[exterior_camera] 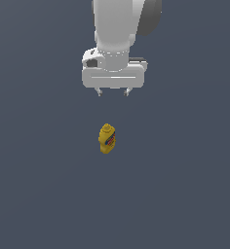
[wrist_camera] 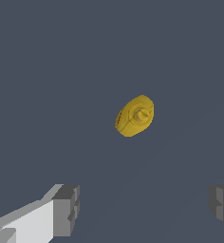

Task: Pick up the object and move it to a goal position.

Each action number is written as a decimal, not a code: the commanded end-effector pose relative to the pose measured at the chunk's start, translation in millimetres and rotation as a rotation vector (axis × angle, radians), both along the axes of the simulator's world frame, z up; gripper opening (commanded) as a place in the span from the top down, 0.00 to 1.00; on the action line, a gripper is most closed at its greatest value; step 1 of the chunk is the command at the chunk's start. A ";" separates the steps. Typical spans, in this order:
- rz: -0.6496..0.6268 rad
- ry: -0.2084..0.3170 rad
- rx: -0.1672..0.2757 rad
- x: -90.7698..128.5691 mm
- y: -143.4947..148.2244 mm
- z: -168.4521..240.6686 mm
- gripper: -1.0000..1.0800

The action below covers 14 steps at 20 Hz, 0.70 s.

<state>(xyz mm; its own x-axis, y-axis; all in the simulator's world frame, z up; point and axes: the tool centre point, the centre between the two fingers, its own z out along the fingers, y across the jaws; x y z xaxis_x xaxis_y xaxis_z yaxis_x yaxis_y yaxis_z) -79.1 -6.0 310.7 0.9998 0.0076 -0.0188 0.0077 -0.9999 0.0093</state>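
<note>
The bottle [exterior_camera: 107, 138] stands upright on the grey tabletop [exterior_camera: 39, 194] just below the exterior view's centre. The gripper [exterior_camera: 113, 92] hangs in the upper middle of that frame, well apart from the bottle, its fingers [wrist_camera: 66, 210] spread wide and holding nothing.

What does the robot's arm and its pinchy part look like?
The arm is smooth, white and rounded, with a dark grey patch on one side. The end effector has a wide white bar as its body and two short grey blocky fingers. No cables show.
</note>
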 end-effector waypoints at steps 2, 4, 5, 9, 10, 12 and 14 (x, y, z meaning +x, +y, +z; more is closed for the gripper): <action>0.001 0.000 0.000 0.1 0.2 0.1 0.04; 0.011 -0.004 -0.004 0.7 1.0 0.7 0.04; 0.020 -0.007 -0.007 1.2 1.8 1.2 0.04; 0.060 -0.018 -0.018 2.7 5.2 3.9 0.04; 0.064 -0.019 -0.019 2.7 5.6 4.3 0.04; 0.068 -0.019 -0.020 2.6 5.8 4.6 0.04; 0.064 -0.018 -0.019 2.6 5.5 4.3 0.04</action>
<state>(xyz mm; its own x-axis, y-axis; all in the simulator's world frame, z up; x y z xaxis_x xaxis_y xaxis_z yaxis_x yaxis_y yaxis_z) -76.5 -0.3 315.1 0.9974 0.0714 -0.0009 0.0714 -0.9970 0.0291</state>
